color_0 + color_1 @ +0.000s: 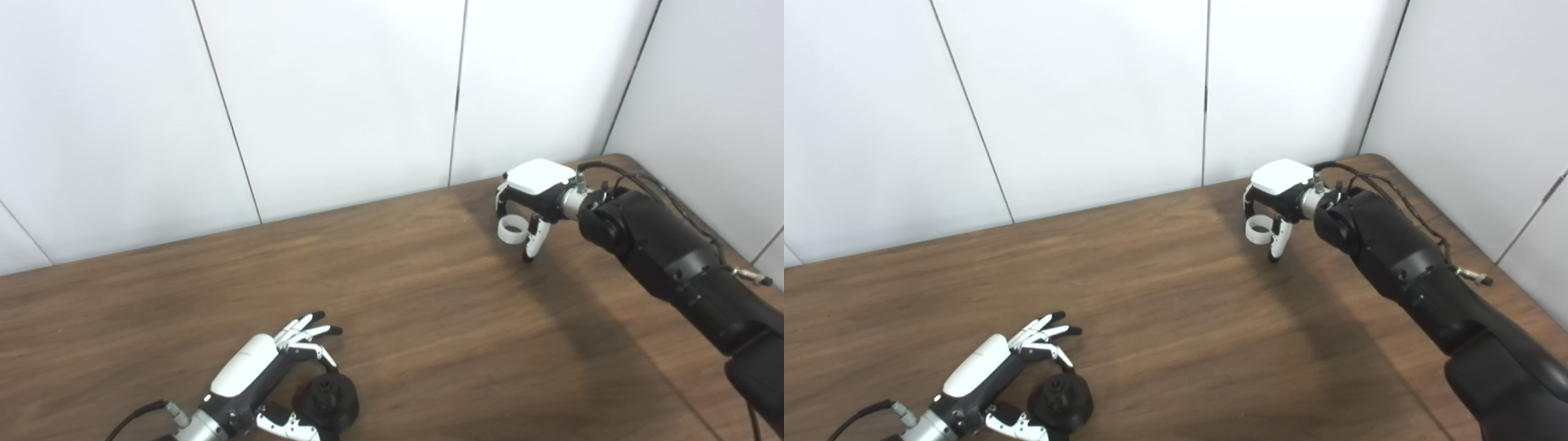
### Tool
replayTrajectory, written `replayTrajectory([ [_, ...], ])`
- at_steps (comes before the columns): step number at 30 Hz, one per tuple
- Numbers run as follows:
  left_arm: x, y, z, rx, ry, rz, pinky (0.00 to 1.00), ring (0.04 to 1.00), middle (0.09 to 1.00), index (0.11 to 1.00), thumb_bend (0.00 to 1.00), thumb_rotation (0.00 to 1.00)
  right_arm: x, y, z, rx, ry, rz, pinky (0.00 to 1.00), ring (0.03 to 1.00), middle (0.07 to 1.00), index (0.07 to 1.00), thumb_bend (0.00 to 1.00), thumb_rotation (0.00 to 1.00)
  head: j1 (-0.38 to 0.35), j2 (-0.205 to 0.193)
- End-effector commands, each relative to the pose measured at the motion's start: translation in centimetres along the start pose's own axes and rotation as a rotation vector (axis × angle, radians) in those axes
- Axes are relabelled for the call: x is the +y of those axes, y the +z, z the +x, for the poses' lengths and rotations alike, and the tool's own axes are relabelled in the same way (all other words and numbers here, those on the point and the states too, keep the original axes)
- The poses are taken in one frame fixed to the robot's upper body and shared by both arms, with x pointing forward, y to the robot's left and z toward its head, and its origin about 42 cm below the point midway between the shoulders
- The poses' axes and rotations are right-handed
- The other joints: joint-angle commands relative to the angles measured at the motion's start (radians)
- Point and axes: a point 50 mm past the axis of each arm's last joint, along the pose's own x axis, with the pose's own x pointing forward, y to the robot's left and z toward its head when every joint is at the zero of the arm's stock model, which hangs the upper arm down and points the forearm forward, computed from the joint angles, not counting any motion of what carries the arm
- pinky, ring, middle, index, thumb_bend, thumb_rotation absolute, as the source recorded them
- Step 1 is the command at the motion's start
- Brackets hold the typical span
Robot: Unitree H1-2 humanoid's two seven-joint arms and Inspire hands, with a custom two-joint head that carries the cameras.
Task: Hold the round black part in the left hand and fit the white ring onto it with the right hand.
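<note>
The left hand (260,373) sits low at the near edge of the wooden table (429,318), palm turned sideways, fingers fanned out and apart, thumb down near the bottom border. The round black part (326,399) is held in it, tucked between the thumb and the curled index, off the wood. The fingers actually touch it, not just bracket it, so I'd call that a grip. The part has a small raised hub in the middle of a wider dome-ish disc.

View difference: both views show the whole part and a cable trailing from the wrist, with the thumb reaching the bottom frame edge, while the right eye view just shows the scene shifted a bit left.

Way off from that hand, toward the far right corner of the table, the right hand (1274,205) hangs above the wood, knuckles up, fingers curled downward. It's pinching the white ring (1257,228), which hangs just under the palm, opening facing roughly upward, with the thumb beside it. The two hands are well apart. Behind everything, plain white wall panels (343,92) with dark seams.
</note>
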Motion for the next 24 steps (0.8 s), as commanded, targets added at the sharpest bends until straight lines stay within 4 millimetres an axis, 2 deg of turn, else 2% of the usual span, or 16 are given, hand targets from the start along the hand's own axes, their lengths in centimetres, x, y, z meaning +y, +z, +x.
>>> replayTrajectory([
  [1, -1.4, 0.0, -0.7, 0.015, -0.064, 0.001, 1.00, 1.000, 0.887, 0.481, 0.52, 0.06, -2.9, -0.7, 0.1, 0.004, -0.067, -0.029, 0.95, 0.969, 0.865, 0.644, 0.90, 0.24, -0.001, 0.000],
  [7, -1.4, 0.3, -0.8, 0.008, -0.067, 0.005, 1.00, 1.000, 0.888, 0.481, 0.52, 0.06, -3.6, -1.4, 0.1, 0.029, -0.052, -0.049, 0.98, 0.974, 0.874, 0.662, 0.88, 0.25, -0.007, 0.007],
  [11, -1.4, 0.7, -0.8, -0.004, -0.069, 0.012, 1.00, 1.000, 0.886, 0.481, 0.52, 0.06, -3.9, -2.0, 0.0, 0.044, -0.043, -0.034, 0.97, 0.971, 0.871, 0.661, 0.90, 0.22, -0.009, 0.015],
  [24, -1.3, 1.4, -0.9, -0.012, -0.057, -0.006, 1.00, 1.000, 0.880, 0.481, 0.52, 0.06, -3.6, -2.3, 0.2, 0.035, -0.011, -0.047, 0.94, 0.964, 0.868, 0.652, 0.93, 0.24, 0.004, 0.028],
])
